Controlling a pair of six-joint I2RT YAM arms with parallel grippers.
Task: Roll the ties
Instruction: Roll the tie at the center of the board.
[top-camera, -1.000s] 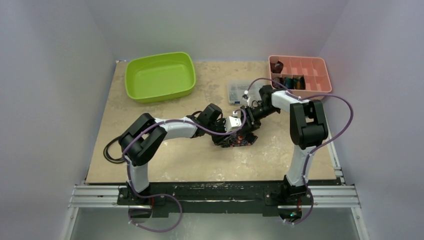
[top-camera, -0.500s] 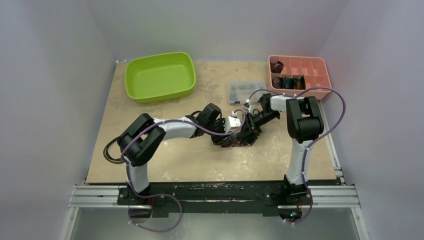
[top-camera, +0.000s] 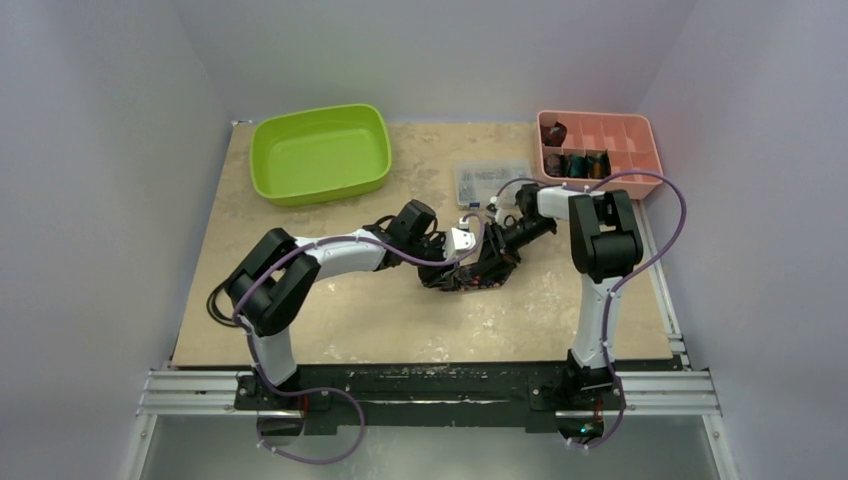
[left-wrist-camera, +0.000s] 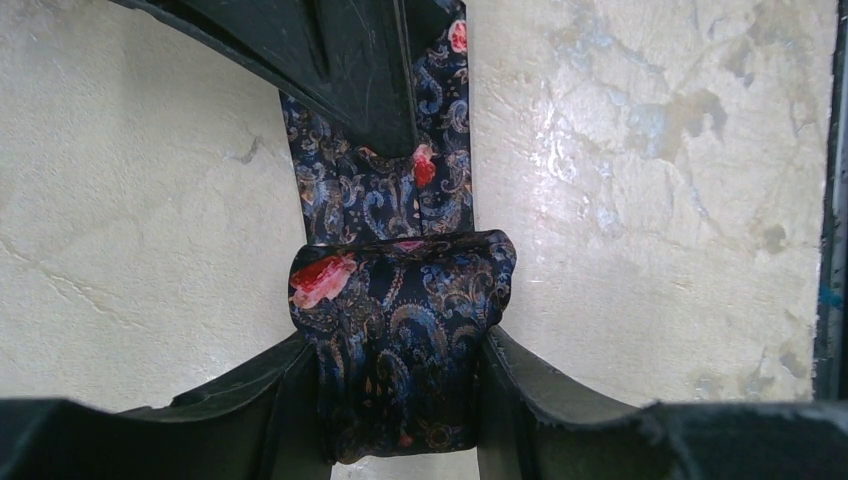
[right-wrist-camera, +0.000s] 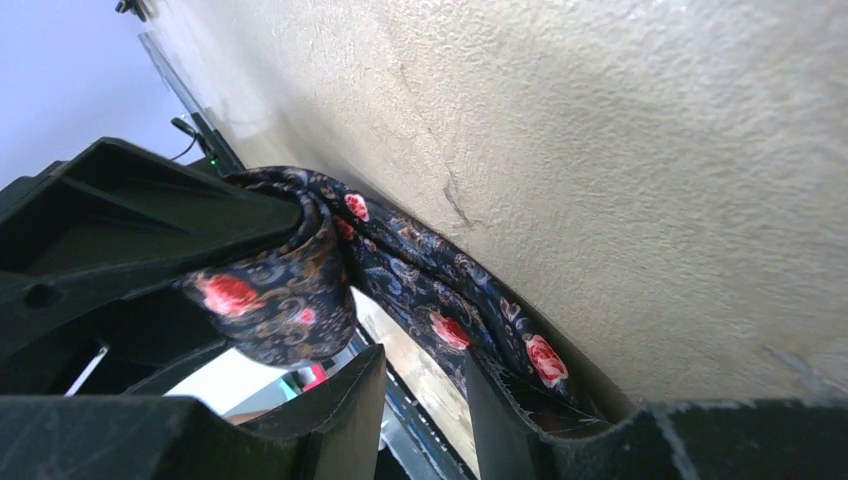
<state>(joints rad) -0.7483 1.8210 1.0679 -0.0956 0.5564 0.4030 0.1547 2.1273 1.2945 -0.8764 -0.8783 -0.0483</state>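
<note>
So, mid-roll here. The tie (left-wrist-camera: 400, 300), black with red-pink flowers, sits on the table (top-camera: 330, 320) around the middle, right between the two arms. The left gripper (left-wrist-camera: 398, 355) is clenched on the coil that's wound up so far, one finger on each side of it. The loose tail (right-wrist-camera: 450, 300) runs flat along the table from the coil over to the right gripper (right-wrist-camera: 425, 365). Its fingers sit right at the tail with a gap showing between them, and honestly I can't tell if it's pinching the fabric or just resting there. Next move imo: turn the coil further along the tail while keeping the tail taut and straight, otherwise the roll goes lopsided.
</note>
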